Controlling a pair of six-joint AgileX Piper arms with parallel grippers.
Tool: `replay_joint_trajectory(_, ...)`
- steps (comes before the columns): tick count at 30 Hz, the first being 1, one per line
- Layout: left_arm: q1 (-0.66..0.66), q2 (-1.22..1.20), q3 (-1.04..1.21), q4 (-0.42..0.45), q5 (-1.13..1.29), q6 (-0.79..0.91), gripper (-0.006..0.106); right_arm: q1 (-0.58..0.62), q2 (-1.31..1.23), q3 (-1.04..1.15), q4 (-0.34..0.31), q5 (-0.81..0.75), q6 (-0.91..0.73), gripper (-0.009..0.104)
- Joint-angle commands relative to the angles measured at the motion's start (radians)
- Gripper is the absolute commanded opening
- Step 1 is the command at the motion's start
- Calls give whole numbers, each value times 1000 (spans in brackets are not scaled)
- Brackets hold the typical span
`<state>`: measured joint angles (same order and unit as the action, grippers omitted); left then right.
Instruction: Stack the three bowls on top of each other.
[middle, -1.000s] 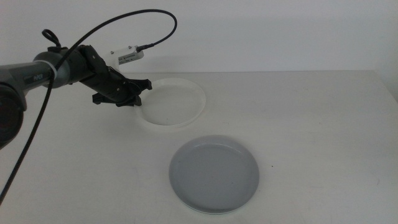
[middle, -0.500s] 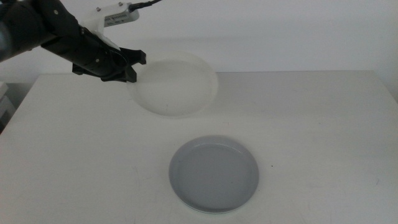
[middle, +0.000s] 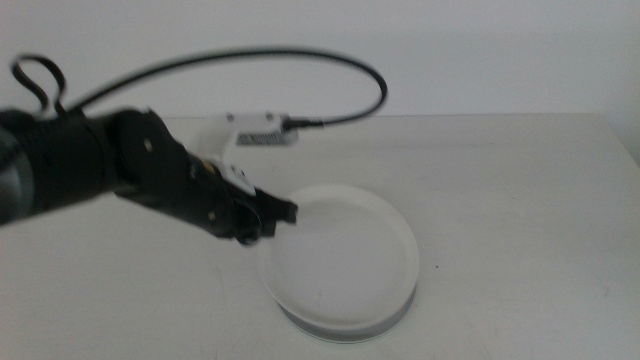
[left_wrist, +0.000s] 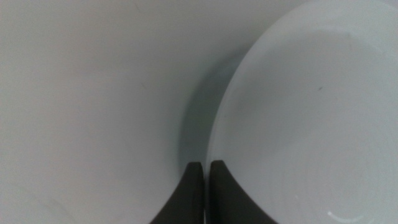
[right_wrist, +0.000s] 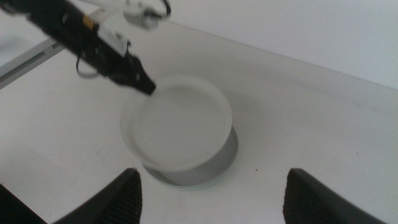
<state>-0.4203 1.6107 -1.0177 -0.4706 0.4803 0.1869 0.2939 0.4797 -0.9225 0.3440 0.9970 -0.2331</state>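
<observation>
My left gripper (middle: 266, 224) is shut on the far-left rim of the white bowl (middle: 340, 255) and holds it right over the grey-blue bowl (middle: 350, 332), of which only the front rim shows. I cannot tell whether the two bowls touch. The left wrist view shows the jaws (left_wrist: 205, 168) closed together on the white bowl's (left_wrist: 311, 112) rim. In the right wrist view the white bowl (right_wrist: 180, 124) sits tilted above the grey-blue bowl (right_wrist: 227, 155), with the left gripper (right_wrist: 147, 87) at its far edge. My right gripper (right_wrist: 214, 205) is open, high above the table. The pale green bowl is out of view.
The white table (middle: 520, 200) reaches to the wall at the back, and its right edge is in view. The left arm's black cable (middle: 300, 55) arcs above the table behind the bowls.
My left gripper has lifted the white bowl from the back of the table and carried it forward and right, over the grey-blue bowl.
</observation>
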Motion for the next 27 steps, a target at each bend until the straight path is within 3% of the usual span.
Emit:
replay_joint_trajectory(1,-32,-45,22,-41,-128,-18,0,-6,10,-19,7,-71,-4,57)
replay_joint_trajectory(11,-51,25,65,-105,-217,-17,0,-6,10,-19,7,-71,-4,57)
replay_joint_trajectory(14,-51,32,65,-105,-216,-7,5,-6,10,-19,7,-71,-4,57)
replay_joint_trajectory(17,-51,30,62,-105,-214,-5,21,-6,10,-19,7,-71,-4,57)
replay_joint_trajectory(22,-51,18,42,-111,-203,0,80,-6,10,-19,7,-71,-4,57)
replay_joint_trajectory(24,-48,2,32,-111,-191,2,97,-6,10,-19,7,-71,-4,57)
replay_joint_trajectory(27,-48,-43,28,-108,-213,2,104,-6,10,-19,8,-71,-4,57)
